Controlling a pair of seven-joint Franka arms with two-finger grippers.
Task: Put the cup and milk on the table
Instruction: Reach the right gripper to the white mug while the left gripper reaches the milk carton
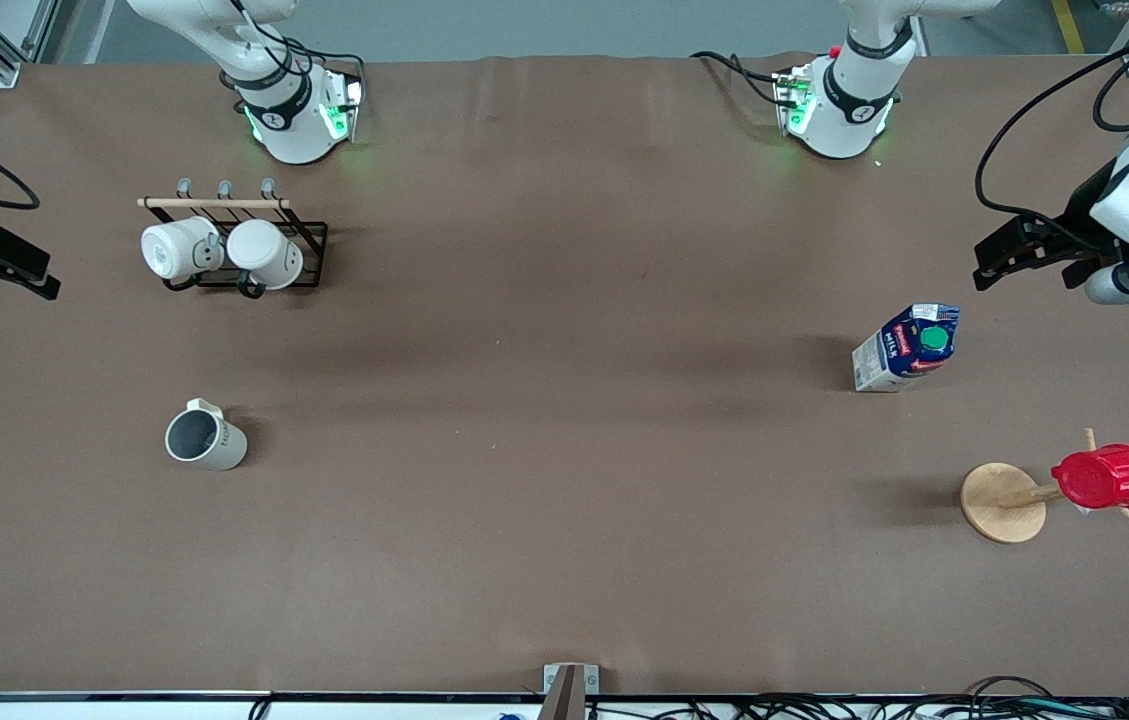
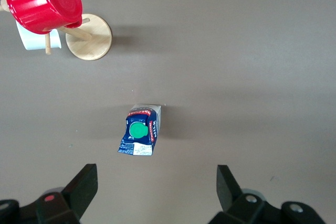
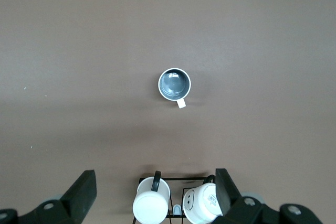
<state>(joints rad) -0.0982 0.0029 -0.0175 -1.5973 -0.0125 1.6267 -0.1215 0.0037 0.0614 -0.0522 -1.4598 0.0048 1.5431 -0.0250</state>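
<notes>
The cup [image 1: 205,440], a beige-grey mug with a dark inside, stands upright on the brown table [image 1: 564,420] toward the right arm's end. It also shows in the right wrist view [image 3: 175,84]. The milk [image 1: 907,347], a blue carton with a green cap, stands on the table toward the left arm's end. It also shows in the left wrist view [image 2: 140,130]. My left gripper [image 1: 999,262] [image 2: 156,187] is open and empty, high over the table beside the milk. My right gripper [image 1: 39,272] [image 3: 155,190] is open and empty, high over the table at the mug rack.
A black wire rack [image 1: 309,255] holds two white mugs [image 1: 179,248] [image 1: 266,252], farther from the front camera than the cup. A red ribbed cup [image 1: 1107,476] hangs on a wooden peg stand [image 1: 1002,503], nearer to the camera than the milk.
</notes>
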